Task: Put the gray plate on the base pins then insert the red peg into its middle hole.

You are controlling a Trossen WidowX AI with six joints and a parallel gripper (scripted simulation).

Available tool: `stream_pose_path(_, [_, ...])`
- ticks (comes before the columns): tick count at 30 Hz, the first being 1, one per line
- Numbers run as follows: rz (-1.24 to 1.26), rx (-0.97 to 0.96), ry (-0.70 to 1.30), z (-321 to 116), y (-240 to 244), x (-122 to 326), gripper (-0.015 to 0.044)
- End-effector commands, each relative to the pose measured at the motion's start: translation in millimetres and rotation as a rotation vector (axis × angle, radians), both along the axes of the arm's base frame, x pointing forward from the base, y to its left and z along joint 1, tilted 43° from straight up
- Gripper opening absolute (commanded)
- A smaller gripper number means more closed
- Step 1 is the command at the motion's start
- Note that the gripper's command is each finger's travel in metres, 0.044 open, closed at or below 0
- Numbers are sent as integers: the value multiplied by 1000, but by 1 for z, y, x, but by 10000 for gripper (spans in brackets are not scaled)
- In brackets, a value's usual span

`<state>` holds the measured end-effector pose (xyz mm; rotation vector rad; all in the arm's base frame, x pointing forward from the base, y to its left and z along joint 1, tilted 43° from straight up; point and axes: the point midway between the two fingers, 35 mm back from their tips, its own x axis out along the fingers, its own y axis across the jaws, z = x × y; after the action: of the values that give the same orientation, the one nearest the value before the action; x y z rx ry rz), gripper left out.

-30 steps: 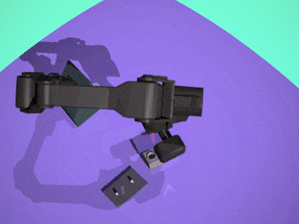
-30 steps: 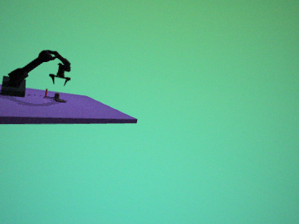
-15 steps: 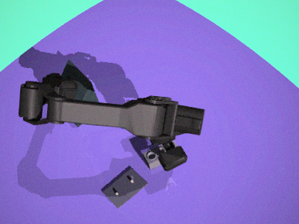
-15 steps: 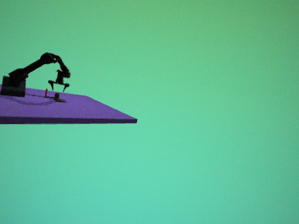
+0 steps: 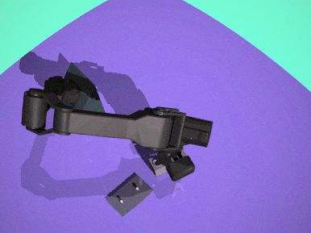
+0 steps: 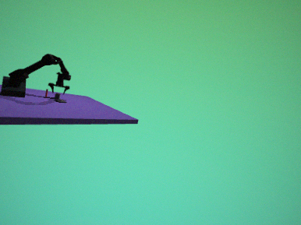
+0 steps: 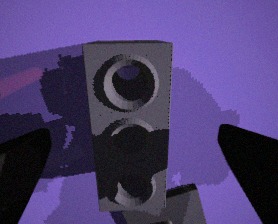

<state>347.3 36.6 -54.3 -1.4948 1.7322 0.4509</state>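
The gray plate (image 5: 161,169) (image 6: 58,96) (image 7: 106,122) stands raised on the table beside the base, its three holes facing up in the wrist view; the arm partly hides it in the top view. The base (image 5: 122,209) (image 6: 61,101) (image 7: 182,204) lies flat with two pins up, bare in the top view. The red peg (image 6: 47,93) stands upright on the table near the plate; the arm hides it in the top view, and the wrist view shows only a reddish streak. My gripper (image 6: 59,93) (image 7: 136,134) is open and empty above the plate, fingers on either side of it.
The purple table (image 5: 250,164) (image 6: 97,112) carries the arm's mount at its left in the exterior view. The dark green slab (image 5: 93,104) is the arm's mount in the top view. The arm's shadows fall across the table.
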Motion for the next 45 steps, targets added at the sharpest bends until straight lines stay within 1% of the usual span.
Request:
stream_pose_path(1, [3,-10,14,-7,-7,-3,440])
stream_pose_path(23, [3,-13,14,-30,-29,-4,440])
stream_pose_path(35, [3,-13,14,-30,-29,-4,125])
stream_pose_path(45, [3,-13,14,-30,-29,-4,58])
